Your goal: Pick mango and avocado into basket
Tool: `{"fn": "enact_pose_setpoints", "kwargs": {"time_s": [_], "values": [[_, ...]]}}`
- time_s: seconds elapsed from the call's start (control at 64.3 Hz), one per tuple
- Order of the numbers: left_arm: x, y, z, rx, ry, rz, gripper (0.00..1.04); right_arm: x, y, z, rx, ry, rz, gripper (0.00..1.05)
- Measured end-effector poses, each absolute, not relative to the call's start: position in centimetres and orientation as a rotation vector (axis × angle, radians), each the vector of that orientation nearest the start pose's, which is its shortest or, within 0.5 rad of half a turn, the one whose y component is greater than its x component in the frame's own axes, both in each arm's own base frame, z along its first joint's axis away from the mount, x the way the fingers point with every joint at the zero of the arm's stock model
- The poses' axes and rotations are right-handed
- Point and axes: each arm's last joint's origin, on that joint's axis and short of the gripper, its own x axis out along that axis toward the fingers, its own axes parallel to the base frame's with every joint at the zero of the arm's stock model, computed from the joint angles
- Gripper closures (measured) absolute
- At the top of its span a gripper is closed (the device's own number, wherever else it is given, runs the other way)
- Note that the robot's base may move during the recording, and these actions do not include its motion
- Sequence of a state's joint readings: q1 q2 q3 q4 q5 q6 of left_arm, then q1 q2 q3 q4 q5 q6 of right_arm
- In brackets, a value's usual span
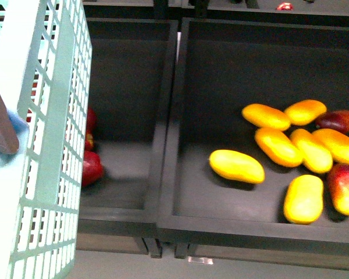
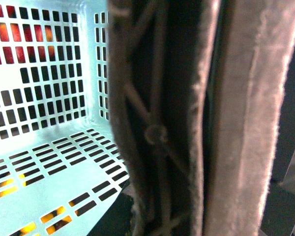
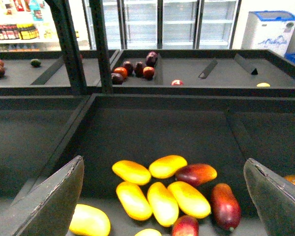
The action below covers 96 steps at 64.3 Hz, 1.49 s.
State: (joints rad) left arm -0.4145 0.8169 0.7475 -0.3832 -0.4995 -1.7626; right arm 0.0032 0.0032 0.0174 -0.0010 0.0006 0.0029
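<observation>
Black produce trays [image 1: 163, 221] stand before glass-door fridges [image 3: 177, 22]. Turquoise basket [image 1: 52, 145] hangs at nine o'clock. Yellow mango [image 1: 237, 165] lies at four o'clock; avocado [image 3: 35, 62] sits in a far tray. Right gripper [image 3: 163, 162] gapes wide, empty. Left gripper [image 2: 210, 123] fingers nearly meet, holding the basket.

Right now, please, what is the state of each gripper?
Left gripper: closed, holding the turquoise basket.
Right gripper: open, holding nothing.

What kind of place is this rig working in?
Most likely a supermarket produce section: black display bins of loose mangoes, glass-door fridges along the back wall, and a turquoise shopping basket.
</observation>
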Motion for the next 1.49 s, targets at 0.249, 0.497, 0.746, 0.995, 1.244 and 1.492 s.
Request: {"fn": "enact_pose_setpoints", "kwargs": {"time_s": [0.249,0.497,0.746,0.995,1.244,1.492], "values": [[16.3,-5.7,29.8,-1.535,0.216,0.406,0.9,9.7,0.0,16.9,0.003,-0.014,0.004,0.09],[16.3,-5.7,29.8,-1.536,0.219,0.404,0.9,9.7,0.0,16.9,0.003,-0.014,0.003,0.09],[16.3,-5.6,29.8,-1.529,0.208,0.412,0.9,9.7,0.0,16.9,0.002,-0.013,0.01,0.09],[19.0,-7.1,29.7,-1.14,0.532,0.375,0.9,9.7,0.0,16.9,0.003,-0.012,0.005,0.09],[26.9,-14.2,29.8,-1.007,0.656,0.226,0.9,9.7,0.0,16.9,0.003,-0.013,0.002,0.09],[31.5,-23.4,29.2,-0.865,0.83,0.005,0.9,9.7,0.0,16.9,0.003,-0.013,0.002,0.09]]}}
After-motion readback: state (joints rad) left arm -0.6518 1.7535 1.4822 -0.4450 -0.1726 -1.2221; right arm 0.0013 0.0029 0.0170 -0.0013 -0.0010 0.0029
